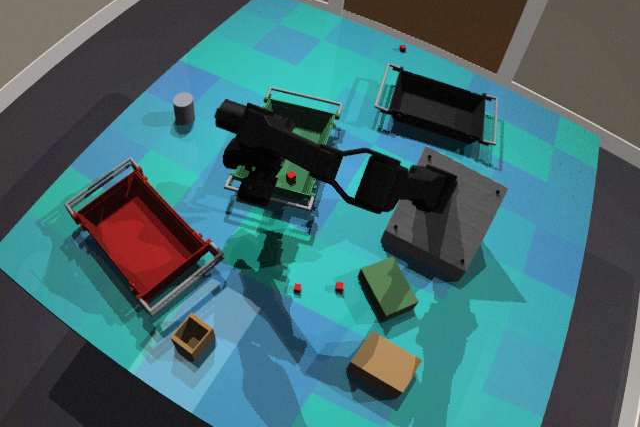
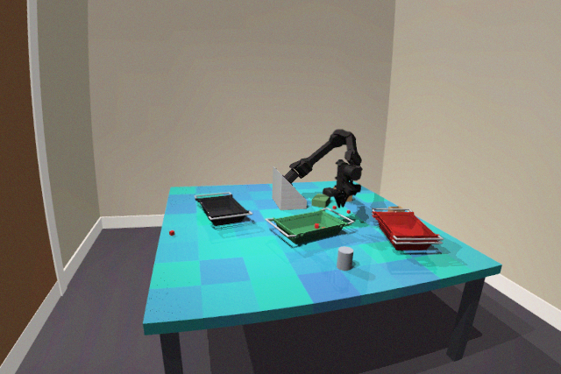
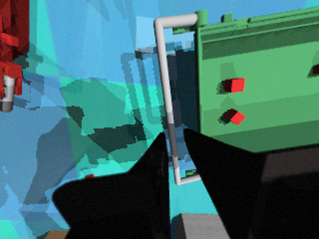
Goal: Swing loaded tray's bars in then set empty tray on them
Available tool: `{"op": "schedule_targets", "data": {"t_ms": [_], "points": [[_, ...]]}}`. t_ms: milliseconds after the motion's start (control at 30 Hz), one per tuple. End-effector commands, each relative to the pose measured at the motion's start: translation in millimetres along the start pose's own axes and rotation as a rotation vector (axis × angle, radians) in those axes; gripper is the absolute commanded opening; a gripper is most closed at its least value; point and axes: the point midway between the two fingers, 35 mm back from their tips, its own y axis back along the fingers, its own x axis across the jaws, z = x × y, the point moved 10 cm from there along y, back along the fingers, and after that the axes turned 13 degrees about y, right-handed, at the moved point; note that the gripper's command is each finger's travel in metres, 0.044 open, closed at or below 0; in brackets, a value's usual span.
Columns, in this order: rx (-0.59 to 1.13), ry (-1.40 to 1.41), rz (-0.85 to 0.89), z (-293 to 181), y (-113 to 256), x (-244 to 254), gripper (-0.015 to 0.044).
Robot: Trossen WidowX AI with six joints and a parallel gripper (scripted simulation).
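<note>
We see the green tray (image 1: pixel 306 188) (image 2: pixel 289 226) (image 3: pixel 269 100) near the middle of the top view and at the right in the wrist view, standing on the table (image 1: pixel 516 386) (image 2: pixel 272 292); red blocks (image 1: pixel 291 176) (image 2: pixel 316 226) (image 3: pixel 235 85) lie inside it, two in plain sight from the wrist and a third cut by the right edge there. Its near bar (image 1: pixel 294 203) (image 2: pixel 342 215) (image 3: pixel 165 85), lower in the top view, sticks outward from the end wall; its far bar (image 1: pixel 305 96) (image 2: pixel 280 231) sticks outward too, so we have neither across the top.

Our gripper (image 1: pixel 258 192) (image 2: pixel 340 203) (image 3: pixel 173 134) points down by the near bar, its fingers a little apart and pinching nothing; from the wrist we see part of that bar in the gap between the fingertips, though we cannot tell whether either finger touches it.

We have two other trays with no load visible: a red tray (image 1: pixel 136 236) (image 2: pixel 408 225) (image 3: pixel 14 30), at the left of the top view, and a black tray (image 1: pixel 434 107) (image 2: pixel 223 207), at its upper right; neither rests on the green one. A grey cylinder (image 1: pixel 183 109) (image 2: pixel 344 258) stands upright at the upper left of the top view; a green box (image 1: pixel 387 288) (image 2: pixel 321 200), an orange box (image 1: pixel 385 362) and a small open box (image 1: pixel 192 337) sit lower in that frame.
</note>
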Motion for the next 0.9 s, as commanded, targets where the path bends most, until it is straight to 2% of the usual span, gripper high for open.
{"op": "schedule_targets", "data": {"t_ms": [0,467,867], "points": [[0.018,0.006,-0.001,-1,-4,-1,0.0083],[0.016,0.005,0.002,-3,-61,-1,0.0083],[0.017,0.006,0.001,-3,-57,-3,0.0083]]}}
